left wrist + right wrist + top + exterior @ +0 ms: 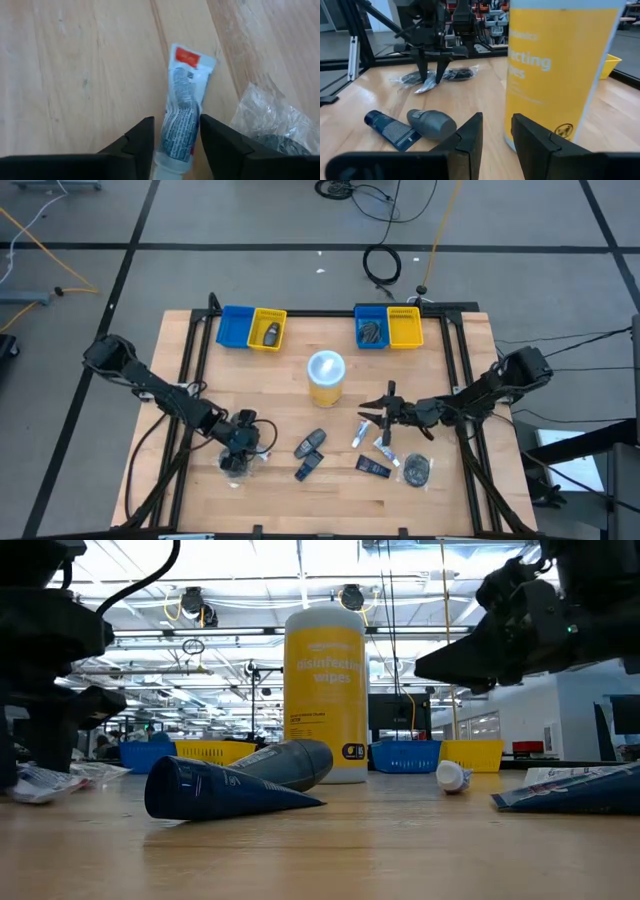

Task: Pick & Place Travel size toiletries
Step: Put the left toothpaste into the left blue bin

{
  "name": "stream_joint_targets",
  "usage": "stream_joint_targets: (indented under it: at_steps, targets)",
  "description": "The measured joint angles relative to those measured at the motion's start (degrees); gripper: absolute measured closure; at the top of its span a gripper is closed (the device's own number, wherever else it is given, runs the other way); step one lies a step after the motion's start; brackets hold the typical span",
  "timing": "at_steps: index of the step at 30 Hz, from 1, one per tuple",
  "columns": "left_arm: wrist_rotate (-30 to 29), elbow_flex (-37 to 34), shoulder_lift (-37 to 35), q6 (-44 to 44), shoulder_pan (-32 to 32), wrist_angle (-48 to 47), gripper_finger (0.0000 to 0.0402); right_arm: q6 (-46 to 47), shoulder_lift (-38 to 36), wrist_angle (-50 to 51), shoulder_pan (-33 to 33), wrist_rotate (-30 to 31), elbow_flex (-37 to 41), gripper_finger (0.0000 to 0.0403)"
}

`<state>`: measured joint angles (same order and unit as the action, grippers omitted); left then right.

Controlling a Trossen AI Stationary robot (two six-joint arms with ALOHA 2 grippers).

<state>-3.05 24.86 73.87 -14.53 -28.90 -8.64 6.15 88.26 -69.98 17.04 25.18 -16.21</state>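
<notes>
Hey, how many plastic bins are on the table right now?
4. The left blue bin and left yellow bin sit side by side at the back left. The right blue bin and right yellow bin sit together at the back right. None seem hidden.

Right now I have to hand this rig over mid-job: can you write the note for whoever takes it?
Left claw: down at the table's front left, fingers open around a small white tube, not yet closed; a clear-wrapped disc lies beside it.
Right claw: only partly open, hovering right of the yellow wipes tub.
Done: one bottle in the left yellow bin, dark items in the right blue bin.
Left: two dark tubes, white tubes, flat packet, wrapped disc on the table.
</notes>
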Motion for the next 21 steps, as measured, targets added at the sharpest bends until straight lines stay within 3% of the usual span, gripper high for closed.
stream_joint_targets:
  at_steps: [9, 12, 17, 21]
  targets:
    - [0.0, 0.0, 0.0, 0.76, 3.2, 3.09, 0.0376, -0.85, 0.73, -0.11, 0.0, 0.02, -0.52, 0.0307]
    - [-0.58, 0.0, 0.0, -0.28, 4.64, 4.73, 0.0392, -0.85, 0.73, -0.04, 0.02, 0.05, -0.52, 0.0307]
    - [-8.12, 0.0, -0.1, -1.02, 6.27, 10.82, 0.0386, -0.85, 0.73, -0.04, 0.02, 0.11, -0.52, 0.0307]
    - [-20.11, 0.07, -1.73, -4.02, 8.19, 13.88, 0.0396, -0.85, 0.73, -0.07, 0.01, 0.2, -0.52, 0.0307]
